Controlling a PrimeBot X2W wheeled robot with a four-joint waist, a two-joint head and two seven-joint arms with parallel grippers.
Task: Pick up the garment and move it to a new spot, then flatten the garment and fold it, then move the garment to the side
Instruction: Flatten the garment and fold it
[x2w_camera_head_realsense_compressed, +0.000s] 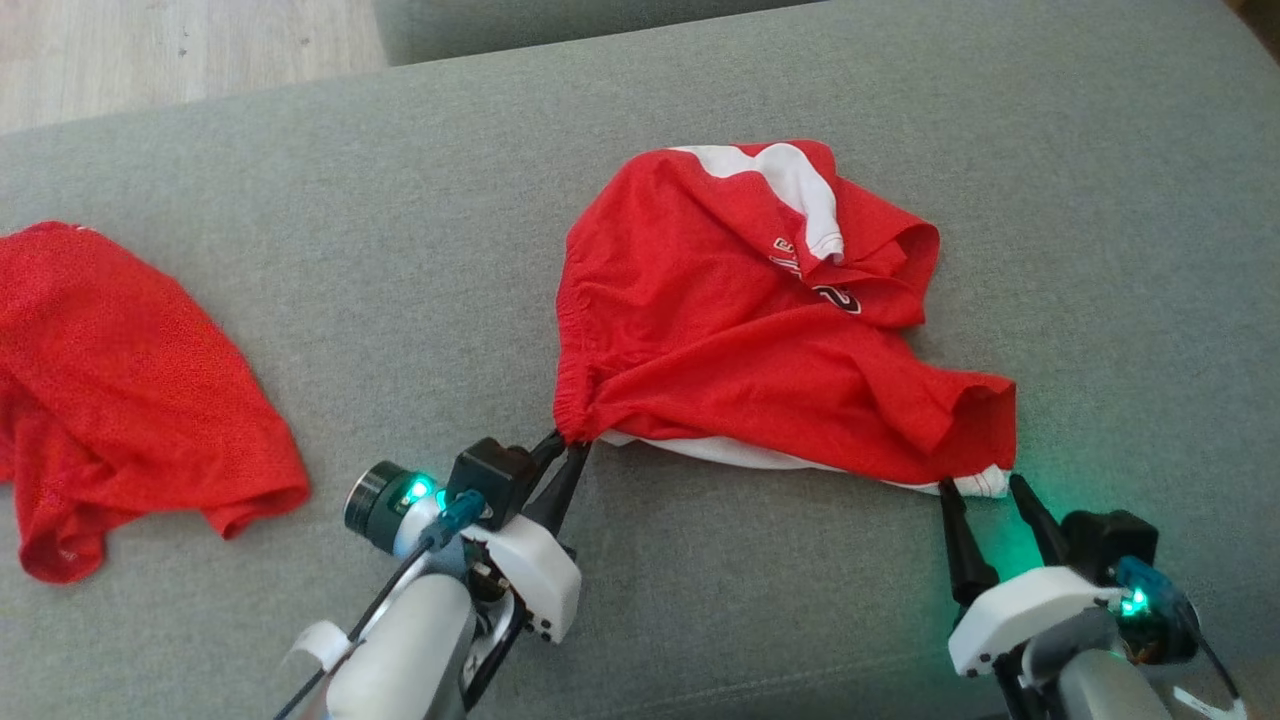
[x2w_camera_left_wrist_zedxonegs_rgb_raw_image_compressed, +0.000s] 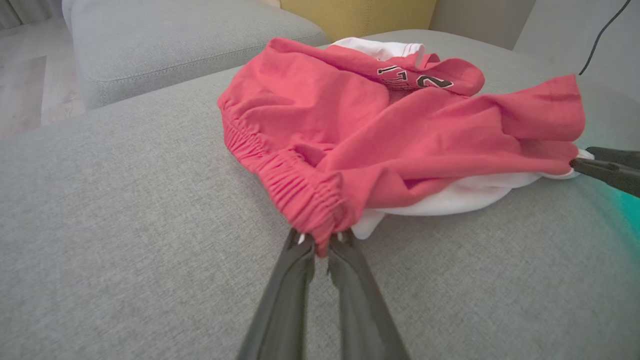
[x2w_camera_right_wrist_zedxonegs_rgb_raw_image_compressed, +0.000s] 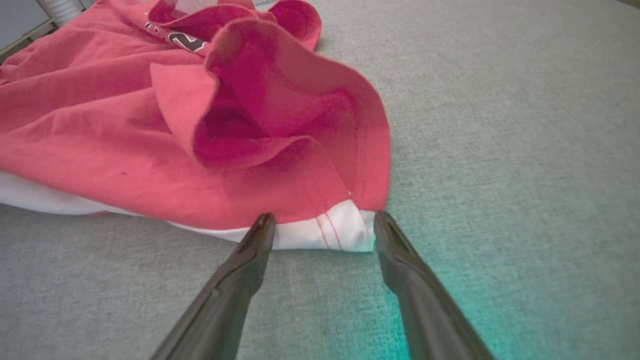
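Shorts (x2w_camera_head_realsense_compressed: 740, 330) crumpled on cushion (x2w_camera_head_realsense_compressed: 300, 200), light, limp, probably slippy; left gripper (x2w_camera_head_realsense_compressed: 568, 447) pinched on the waistband (x2w_camera_left_wrist_zedxonegs_rgb_raw_image_compressed: 300, 190) end, right gripper (x2w_camera_head_realsense_compressed: 980, 483) spread around the white hem (x2w_camera_right_wrist_zedxonegs_rgb_raw_image_compressed: 330, 232) corner, likely the best second hold.

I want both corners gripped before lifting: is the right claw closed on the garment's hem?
No, the right claw is open, fingers flanking the white hem of the garment.
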